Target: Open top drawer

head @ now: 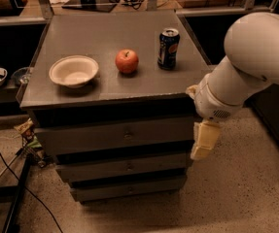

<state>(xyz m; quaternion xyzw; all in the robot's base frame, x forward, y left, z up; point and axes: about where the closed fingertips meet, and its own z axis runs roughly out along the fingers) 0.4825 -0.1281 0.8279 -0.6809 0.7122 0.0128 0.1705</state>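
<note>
Item: gripper [204, 141]; cream-coloured, hanging downward from the wrist of a bulky white arm [255, 52]; it sits at the right front corner of a grey cabinet, and from where I stand I cannot tell whether it is spread or pressed together; nothing seen in its hold.

Item: top drawer [100, 136]; directly left of the gripper at the same height; wide flat grey front, its right end just beside the gripper, contact not certain; front in line with the fronts under it, not pulled out.

Item: knob [128, 135]; small, metal, centre of that front; well to the left of the gripper, apart from it.

Item: two lower drawers [124, 167]; left of and below the gripper; shorter fronts.

Item: cabinet top [105, 33]; above and left of the gripper; flat grey surface.

Item: soda can [168, 48]; upright on the top, above and slightly left of the gripper; nearest of the three things there.

Item: apple [127, 61]; red; further left than the can, near it but apart.

Item: bowl [74, 71]; pale, shallow; furthest left of the gripper, apart from the apple.

Item: cables [12, 178]; on the speckled floor [236, 198], far left of the gripper.
</note>
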